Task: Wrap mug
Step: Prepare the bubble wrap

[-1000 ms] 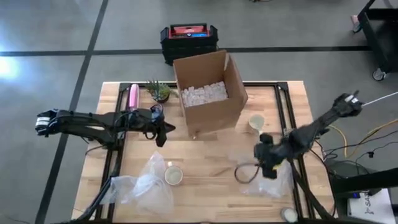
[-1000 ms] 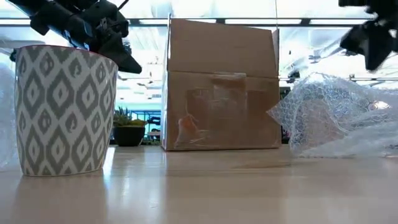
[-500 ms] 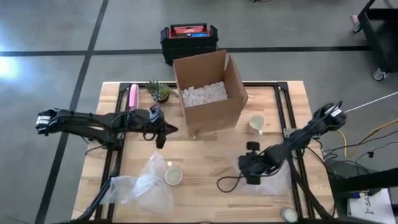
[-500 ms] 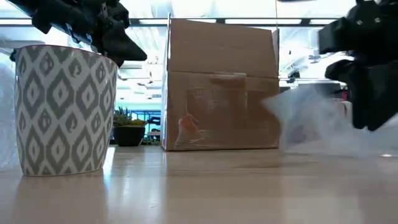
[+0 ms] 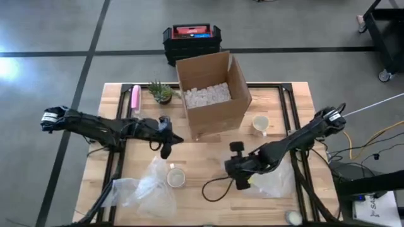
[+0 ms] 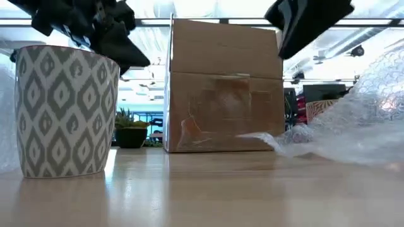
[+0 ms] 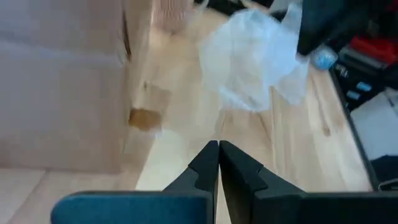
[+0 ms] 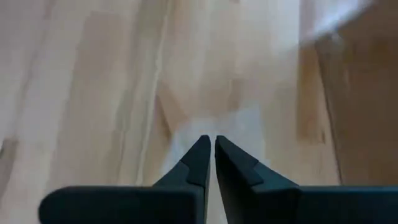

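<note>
The left gripper (image 5: 166, 151) hangs over the wooden surface (image 5: 208, 157) just in front of the cardboard box (image 5: 211, 94), and its wrist view shows the jaws clenched together with nothing between them (image 7: 217, 163). Just toward 5 o'clock from it stands the patterned mug (image 5: 175, 177), upright beside a crumpled sheet of bubble wrap (image 5: 148, 189) near the front left of the surface. In the low view the mug (image 6: 66, 110) fills the left side, with the dark gripper above its rim; whether the two touch cannot be told.

Behind the box's left corner, toward 10 o'clock, a small potted plant (image 5: 161, 92) and a pink cylinder (image 5: 135, 96) lie at the back edge. The box holds white packing pieces; its lower walls are hidden from above.

The right gripper (image 5: 240, 180) sits low at centre front. Its wrist view shows the jaws pressed together (image 8: 208, 163) over faint clear film on the wood; whether they pinch that film cannot be told. A second bubble wrap sheet (image 5: 274, 180) lies at 3 o'clock from it, partly covered by the arm. A cream cup (image 5: 260, 125) stands to the right of the box.
</note>
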Controlling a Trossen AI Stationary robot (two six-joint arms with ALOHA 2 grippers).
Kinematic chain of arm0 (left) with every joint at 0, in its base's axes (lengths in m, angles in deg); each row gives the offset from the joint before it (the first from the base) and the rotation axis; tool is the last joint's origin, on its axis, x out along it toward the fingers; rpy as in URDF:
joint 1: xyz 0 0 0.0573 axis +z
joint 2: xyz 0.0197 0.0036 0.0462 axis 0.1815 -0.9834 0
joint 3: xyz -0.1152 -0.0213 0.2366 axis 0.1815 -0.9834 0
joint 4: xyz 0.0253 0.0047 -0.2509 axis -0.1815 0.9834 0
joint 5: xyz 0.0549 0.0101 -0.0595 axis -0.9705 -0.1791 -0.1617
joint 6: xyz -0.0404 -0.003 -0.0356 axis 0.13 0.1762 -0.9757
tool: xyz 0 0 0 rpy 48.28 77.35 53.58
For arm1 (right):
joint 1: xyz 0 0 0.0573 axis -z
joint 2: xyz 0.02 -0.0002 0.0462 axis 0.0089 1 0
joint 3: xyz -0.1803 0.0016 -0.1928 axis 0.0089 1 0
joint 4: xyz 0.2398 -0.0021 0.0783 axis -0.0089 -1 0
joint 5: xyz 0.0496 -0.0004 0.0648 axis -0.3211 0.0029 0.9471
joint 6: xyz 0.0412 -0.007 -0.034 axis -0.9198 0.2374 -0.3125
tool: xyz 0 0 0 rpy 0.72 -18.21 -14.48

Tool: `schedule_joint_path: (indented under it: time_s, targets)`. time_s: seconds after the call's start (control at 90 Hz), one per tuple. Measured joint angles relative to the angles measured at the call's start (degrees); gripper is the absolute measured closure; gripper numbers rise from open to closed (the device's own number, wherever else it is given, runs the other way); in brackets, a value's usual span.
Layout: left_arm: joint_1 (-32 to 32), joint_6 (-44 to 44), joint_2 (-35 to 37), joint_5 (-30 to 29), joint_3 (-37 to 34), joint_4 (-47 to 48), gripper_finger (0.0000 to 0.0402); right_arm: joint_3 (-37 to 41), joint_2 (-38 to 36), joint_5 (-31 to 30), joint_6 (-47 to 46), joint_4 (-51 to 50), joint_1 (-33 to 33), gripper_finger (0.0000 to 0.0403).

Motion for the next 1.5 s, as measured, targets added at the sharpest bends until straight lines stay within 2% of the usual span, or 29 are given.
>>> schedule_joint_path:
  time_s: [0.189, 0.367, 0.522, 0.633, 0.756, 0.867, 0.978, 1.067, 1.267, 1.378, 1.5]
  targets:
    - [-0.4, -0.6, -3.2, 0.0, 0.0, -1.1, 0.0402, -3.6, -3.1, 8.0, -14.4, -17.8, -1.5, 0.0344]
    - [-0.4, -0.6, -5.1, 0.0, 0.0, -2.4, 0.0402, -2.3, -8.2, 11.0, -28.9, -23.5, -7.3, 0.0268]
    - [-0.4, -0.6, -6.2, 0.0, 0.0, -2.9, 0.0402, 0.5, -11.4, 10.9, -42.2, -23.4, -14.1, 0.0212]
    - [-0.4, -0.8, -6.6, 0.1, 0.0, -4.1, 0.0402, 4.7, -11.9, 9.1, -50.5, -21.3, -19.4, 0.0186]
    - [-0.4, -1.0, -6.6, 0.1, 0.0, -4.3, 0.0402, 10.9, -11.9, 6.5, -54.8, -10.3, -23.5, 0.0172]
    - [-0.4, -1.1, -6.3, 0.1, 0.0, -4.7, 0.0402, 16.1, -11.9, 0.9, -54.9, 0.7, -24.3, 0.017]
    - [-0.4, -1.1, -6.3, 0.1, 0.0, -7.0, 0.0402, 19.2, -11.2, -7.1, -53.7, 3.4, -23.2, 0.0181]
    - [-0.4, -2.2, -6.4, 0.1, 0.4, -10.5, 0.0402, 20.0, -10.1, -10.3, -50.0, 3.3, -21.3, 0.0216]
    - [-3.5, 2.2, -9.8, -0.1, 7.3, -5.8, 0.0402, 19.2, -9.1, -13.6, -33.9, 10.9, -16.1, 0.0381]
    - [-5.6, 5.0, -13.8, -1.6, 13.1, -4.6, 0.0402, 18.6, -9.1, -17.2, -24.7, 17.7, -14.1, 0.0386]
    - [-7.2, 6.3, -20.0, -1.7, 19.6, -4.5, 0.0402, 17.9, -9.1, -17.0, -14.2, 25.3, -12.5, 0.0399]
